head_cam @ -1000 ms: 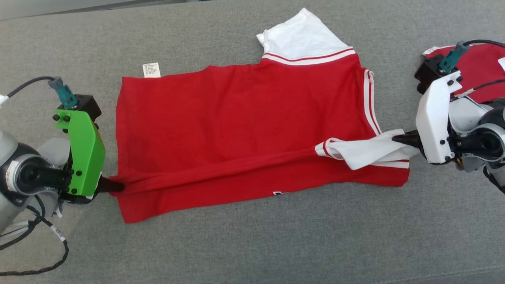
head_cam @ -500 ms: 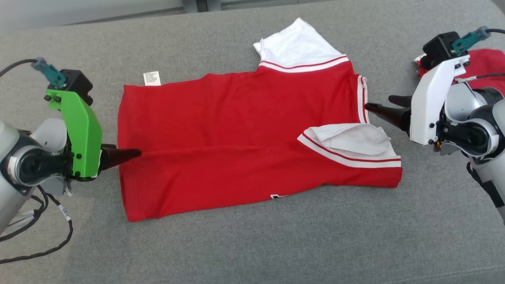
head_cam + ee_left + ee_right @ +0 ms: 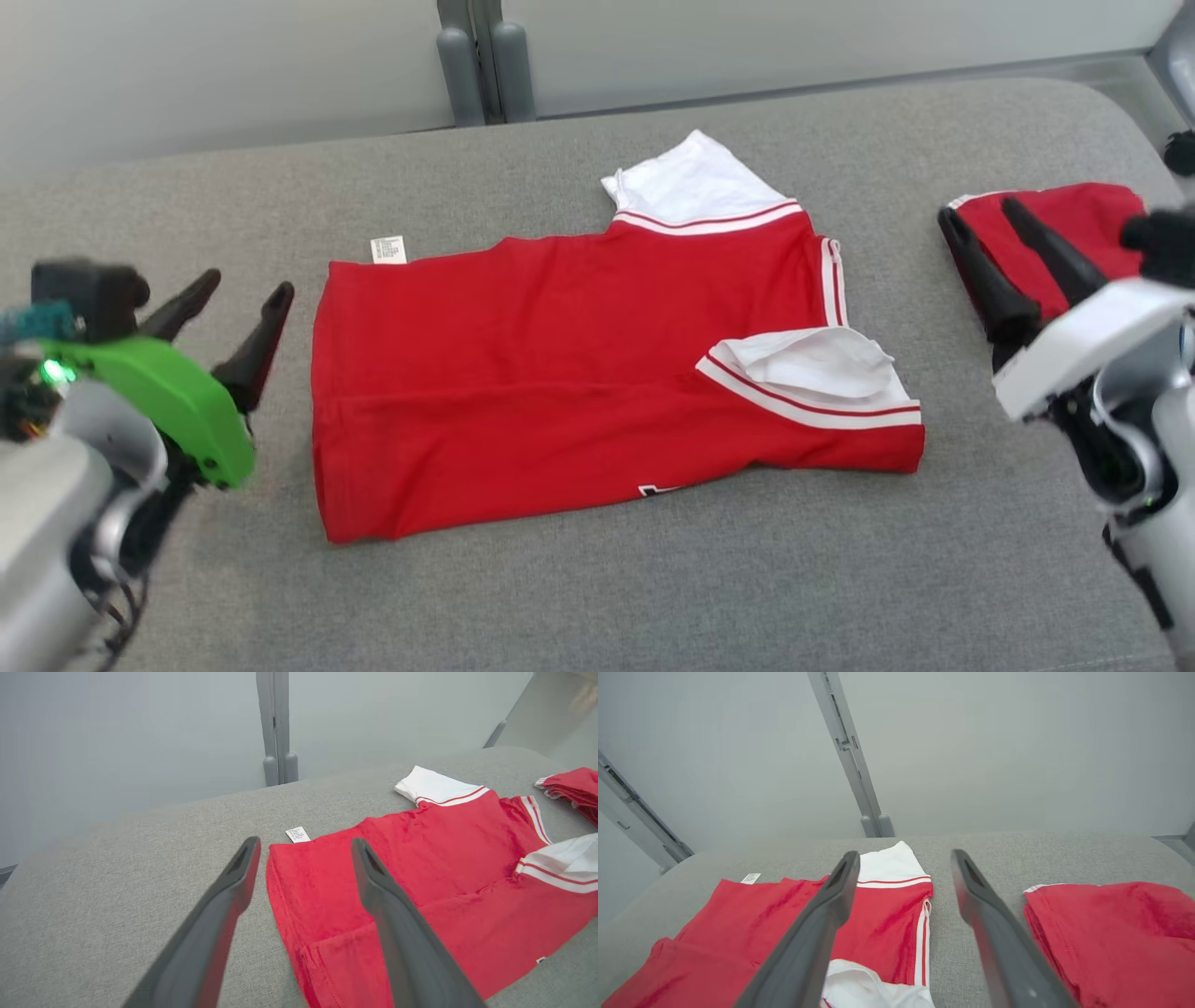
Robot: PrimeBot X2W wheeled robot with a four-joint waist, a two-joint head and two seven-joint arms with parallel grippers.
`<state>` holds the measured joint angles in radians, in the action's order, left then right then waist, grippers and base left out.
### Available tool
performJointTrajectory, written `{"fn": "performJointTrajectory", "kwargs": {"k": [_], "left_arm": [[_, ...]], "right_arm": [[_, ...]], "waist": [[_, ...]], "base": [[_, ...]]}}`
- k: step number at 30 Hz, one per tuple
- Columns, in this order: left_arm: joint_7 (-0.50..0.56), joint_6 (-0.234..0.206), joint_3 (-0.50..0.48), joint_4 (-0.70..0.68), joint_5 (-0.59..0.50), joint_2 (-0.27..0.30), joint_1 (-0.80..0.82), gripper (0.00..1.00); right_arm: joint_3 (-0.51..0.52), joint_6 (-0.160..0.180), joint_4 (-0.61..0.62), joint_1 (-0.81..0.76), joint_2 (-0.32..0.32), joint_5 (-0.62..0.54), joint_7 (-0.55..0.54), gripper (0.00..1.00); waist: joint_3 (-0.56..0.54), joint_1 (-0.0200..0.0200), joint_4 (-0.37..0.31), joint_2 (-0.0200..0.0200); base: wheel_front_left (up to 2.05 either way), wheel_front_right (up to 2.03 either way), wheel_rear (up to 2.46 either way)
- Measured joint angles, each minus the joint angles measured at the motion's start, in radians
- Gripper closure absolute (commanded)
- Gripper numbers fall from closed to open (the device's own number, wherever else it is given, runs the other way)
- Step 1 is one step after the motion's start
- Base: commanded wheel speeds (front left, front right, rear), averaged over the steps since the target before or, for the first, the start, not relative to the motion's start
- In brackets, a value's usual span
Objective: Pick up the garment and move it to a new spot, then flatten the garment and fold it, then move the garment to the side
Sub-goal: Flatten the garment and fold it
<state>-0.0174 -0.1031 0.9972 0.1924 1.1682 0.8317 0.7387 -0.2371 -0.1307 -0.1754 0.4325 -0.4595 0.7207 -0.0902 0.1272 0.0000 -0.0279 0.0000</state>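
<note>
Lying between left gripper (image 3: 247, 283) and right gripper (image 3: 978, 210), both splayed and empty, touching neither: garment (image 3: 579, 373).

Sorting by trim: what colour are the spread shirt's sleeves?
The sleeves are white with a thin red stripe; clearest in the head view.

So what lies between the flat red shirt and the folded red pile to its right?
Bare grey cushion, from the shirt to the folded pile; the head view shows it.

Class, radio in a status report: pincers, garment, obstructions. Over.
Left pincer open, beside the red shirt. Right pincer open, by a second folded red garment. Shirt flat on grey cushion, near edge folded over. Nothing blocking.
</note>
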Motion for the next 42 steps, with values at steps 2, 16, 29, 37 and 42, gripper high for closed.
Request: {"fn": "performJointTrajectory", "kwargs": {"k": [2, 16, 29, 37, 42], "left_arm": [[-0.103, -0.070, -0.013, -0.032, -0.010, -0.019, -0.069, 0.00], [-0.237, -0.285, -0.097, -0.116, -0.097, -0.094, -0.387, 0.00], [-0.017, -0.164, -0.015, 0.063, -0.031, -0.161, -0.326, 0.00], [0.024, -0.090, -0.004, 0.165, 0.004, -0.219, -0.285, 0.87], [0.029, -0.071, -0.003, 0.194, 0.011, -0.219, -0.281, 1.00]], "right_arm": [[0.032, 0.000, -0.005, -0.056, 0.028, -0.036, 0.083, 0.00], [0.064, 0.000, -0.126, -0.252, 0.142, -0.132, 0.122, 0.00], [0.036, 0.000, -0.349, -0.148, 0.202, -0.108, -0.019, 0.00], [-0.008, 0.000, -0.374, -0.110, 0.214, -0.086, -0.035, 1.00], [-0.041, 0.000, -0.376, -0.109, 0.206, -0.061, -0.021, 1.00]], "waist": [[-0.014, 0.0000, 0.002, 0.0000], [-0.003, 0.0000, 0.018, 0.0000], [0.053, 0.0000, 0.028, 0.0000], [0.069, 0.0000, 0.017, 0.0000], [0.052, 0.0000, 0.015, 0.0000]], "base": [[0.00, 0.00, 0.00], [0.00, 0.00, 0.00], [0.00, 0.00, 0.00], [0.00, 0.00, 0.00], [0.00, 0.00, 0.00]]}}
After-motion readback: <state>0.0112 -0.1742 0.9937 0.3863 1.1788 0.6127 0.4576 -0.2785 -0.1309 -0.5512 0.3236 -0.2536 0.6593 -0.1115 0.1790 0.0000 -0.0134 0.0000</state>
